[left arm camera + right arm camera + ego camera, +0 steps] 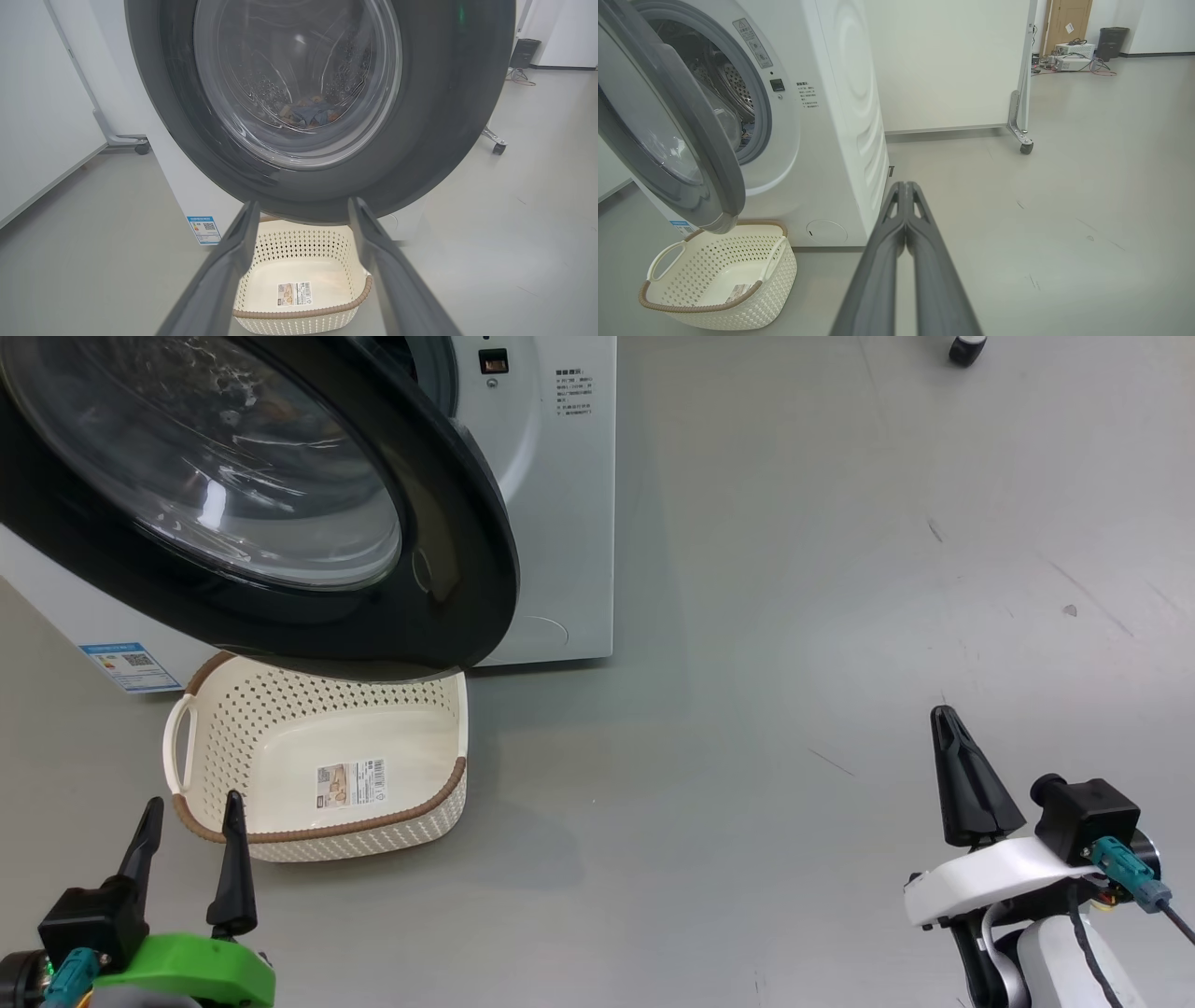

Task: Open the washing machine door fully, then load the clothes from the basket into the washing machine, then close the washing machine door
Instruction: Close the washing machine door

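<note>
Two grippers sit low in the head view, one in each bottom corner. At the lower left, the left gripper [189, 805] has its dark fingers spread wide with nothing between them, and the tips come up just before the near left corner of the basket [308, 709]. A little higher, at the left edge, a blue sticker [131, 665] sits low on the white front of the washing machine [560, 504]. The basket stands on the grey floor [747, 709] at the lower left of centre, just in front of the machine's foot, and a label sticker [350, 782] lies flat on its cream bottom.

Over the basket's far rim hangs the washing machine door [448, 523], taking up the upper left. It is swung out from the machine, neither shut nor folded right back. In the upper middle of the left wrist view, the clothes [308, 114] show through the door's glass as a small blue and orange heap low inside the machine. At the upper left of the right wrist view, the steel drum [733, 88] shows in the gap behind the door.

At the lower right of the head view, the right gripper [943, 714] has its fingers pressed together, gripping nothing, well apart from the basket. A dark caster [966, 349] sits at the top right edge.
</note>
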`<state>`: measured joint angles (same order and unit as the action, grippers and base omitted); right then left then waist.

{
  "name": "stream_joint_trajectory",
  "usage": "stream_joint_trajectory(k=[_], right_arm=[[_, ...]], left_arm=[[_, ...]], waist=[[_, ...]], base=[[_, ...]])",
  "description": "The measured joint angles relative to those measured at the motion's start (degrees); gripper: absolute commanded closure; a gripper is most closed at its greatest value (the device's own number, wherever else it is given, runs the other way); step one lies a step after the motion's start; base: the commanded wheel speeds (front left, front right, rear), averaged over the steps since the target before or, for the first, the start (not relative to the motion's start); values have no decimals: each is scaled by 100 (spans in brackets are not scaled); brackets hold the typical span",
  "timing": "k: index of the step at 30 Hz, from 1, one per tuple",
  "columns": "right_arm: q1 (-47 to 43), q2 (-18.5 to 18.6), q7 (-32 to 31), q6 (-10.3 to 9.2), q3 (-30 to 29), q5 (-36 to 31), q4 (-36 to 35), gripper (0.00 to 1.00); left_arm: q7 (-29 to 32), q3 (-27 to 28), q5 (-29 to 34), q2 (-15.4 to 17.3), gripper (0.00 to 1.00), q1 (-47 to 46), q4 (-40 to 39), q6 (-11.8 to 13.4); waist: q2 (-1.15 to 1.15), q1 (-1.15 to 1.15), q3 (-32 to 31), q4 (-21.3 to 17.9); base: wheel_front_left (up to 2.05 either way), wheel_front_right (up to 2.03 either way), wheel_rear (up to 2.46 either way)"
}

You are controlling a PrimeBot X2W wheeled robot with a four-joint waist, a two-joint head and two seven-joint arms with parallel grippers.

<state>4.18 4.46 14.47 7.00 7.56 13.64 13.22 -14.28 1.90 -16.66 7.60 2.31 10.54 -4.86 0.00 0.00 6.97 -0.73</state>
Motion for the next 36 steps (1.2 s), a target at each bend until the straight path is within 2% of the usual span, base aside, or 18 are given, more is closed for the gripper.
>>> stream_joint_trajectory(k=[6, 11, 17, 21, 28, 36], right_arm=[[66, -43, 1, 0, -137, 103, -490, 100], [398, -62, 1, 0, -69, 165, -1181, 100], [1087, -52, 4, 0, 768, 282, -2275, 100], [1396, -18, 9, 0, 1443, 346, -2703, 100], [1433, 96, 9, 1, 2424, 606, -2682, 100], [1432, 307, -155, 1, 3262, 726, -2154, 100]], left_arm=[[0, 38, 48, -81, 0, 0, -2, -15], [0, 124, 53, -94, 0, -2, -2, -23], [0, 144, 65, -130, 0, -6, -1, -68], [0, 68, 104, -158, 0, -46, 8, -89], [-1, -33, 118, -272, 0, -171, 11, -148], [-1, -156, 121, -313, 0, -308, 8, -168]], waist=[[0, 0, -10, 26], [0, 0, -4, 47], [0, 0, 9, 88], [0, 0, 23, 150], [0, 0, 68, 361], [0, 0, 159, 669]], base=[[0, 0, 0], [0, 0, 0], [0, 0, 0], [0, 0, 0], [0, 0, 0], [0, 0, 0]])
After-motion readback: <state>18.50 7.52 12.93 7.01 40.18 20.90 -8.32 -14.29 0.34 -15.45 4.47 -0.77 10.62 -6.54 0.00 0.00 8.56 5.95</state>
